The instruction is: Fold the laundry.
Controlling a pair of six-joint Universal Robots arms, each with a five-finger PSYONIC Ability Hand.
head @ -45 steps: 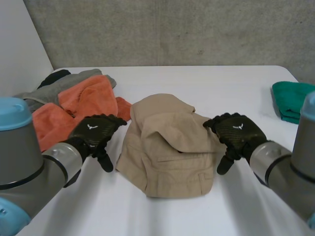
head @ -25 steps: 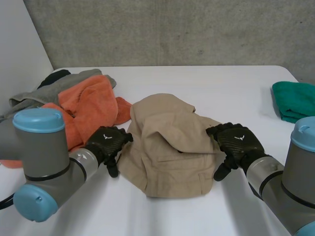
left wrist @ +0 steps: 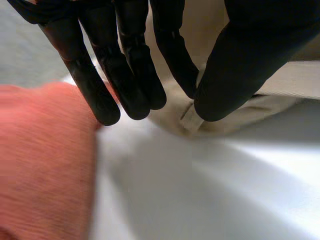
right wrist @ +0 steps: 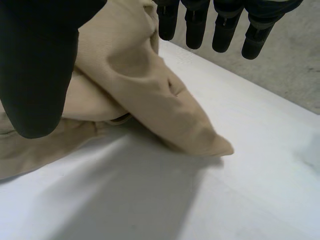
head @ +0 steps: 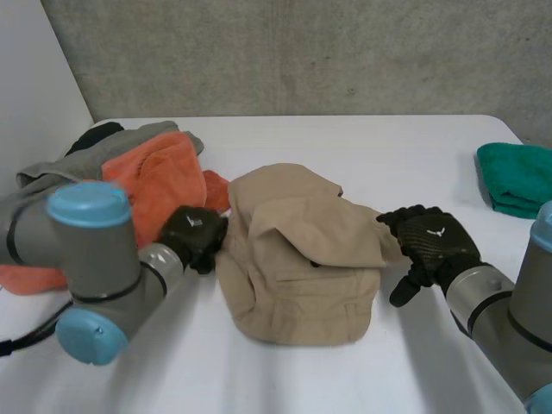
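A beige garment [head: 297, 259], crumpled and partly folded over itself, lies in the middle of the white table [head: 371, 147]. My left hand [head: 194, 235] is at its left edge. In the left wrist view that hand [left wrist: 125, 60] has its thumb drawn in against the fingers, with the garment's hem [left wrist: 240, 116] pinched at their tips. My right hand [head: 431, 241] hovers at the garment's right side with fingers spread. In the right wrist view this hand [right wrist: 37, 65] stands open over a folded flap [right wrist: 135, 75] without gripping it.
An orange towel [head: 151, 190] lies just left of my left hand, and it also shows beside the fingers as orange towel [left wrist: 40, 160]. A grey cloth [head: 112, 147] and a black item [head: 95, 134] lie behind it. A green cloth [head: 513, 177] sits at the far right edge.
My left hand has moved in to the garment's left edge and closed on it, bunching that edge rightward. My right hand has shifted slightly right and down, staying open.
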